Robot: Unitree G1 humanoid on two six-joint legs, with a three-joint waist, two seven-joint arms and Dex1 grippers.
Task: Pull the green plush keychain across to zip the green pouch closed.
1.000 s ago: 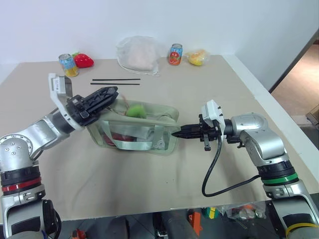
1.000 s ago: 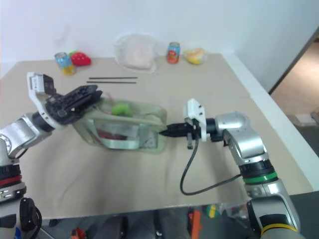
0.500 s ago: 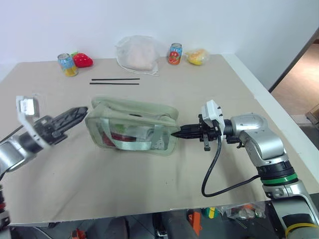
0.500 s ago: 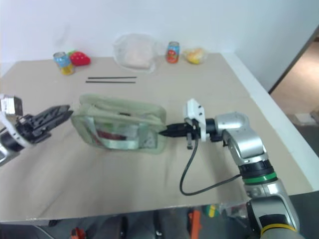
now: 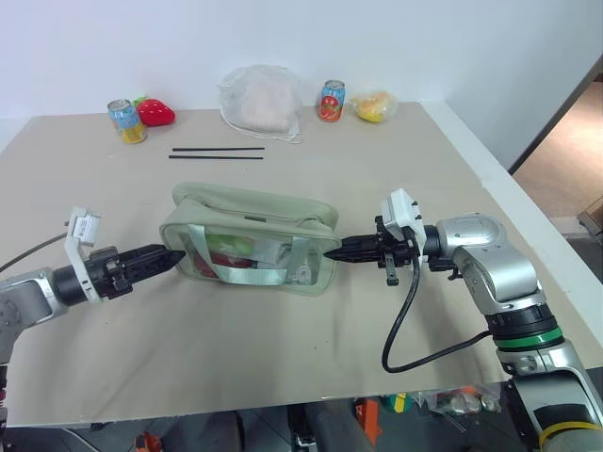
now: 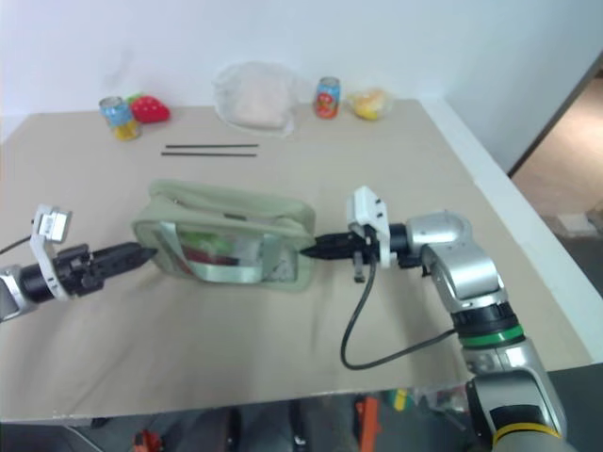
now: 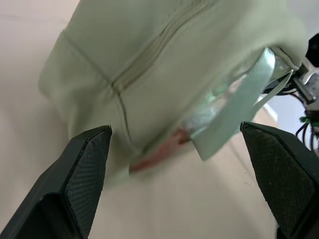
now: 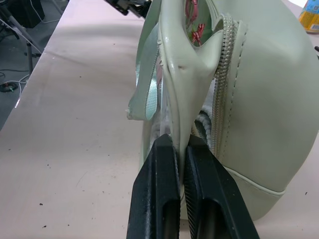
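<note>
Pouch (image 5: 250, 237) sits mid-table, long side toward you, pale green with a clear front window and one looped webbing handle hanging down its face. You can see red and white contents through the window, too blurred to read. Its top looks flat and drawn together in the head views; the keychain I cannot pick out in any picture, so I cannot tell you where along the zipper it lies.

Your right gripper (image 5: 332, 251) lies level at the pouch's right end, fingers pressed together on a fold of the pouch's end seam; the right wrist view shows the pale material pinched between the two black pads (image 8: 159, 199), zipper teeth running just beside it.

Your left gripper (image 5: 170, 256) is at the pouch's left end, tips just beside the lower corner. In the left wrist view the fingers (image 7: 87, 164) stand spread wide, with the pouch's end panel between and beyond them, nothing held.

Farther back on the table (image 5: 396, 160): two thin black sticks (image 5: 218, 153) lying parallel, a white drawstring sack (image 5: 259, 102), a small can (image 5: 331, 102) with a red-and-blue printed label, another can (image 5: 125, 121) in blue and yellow, a red strawberry toy (image 5: 155, 113), and a yellow-orange toy (image 5: 374, 107). Writing on either can is too small to read.
</note>
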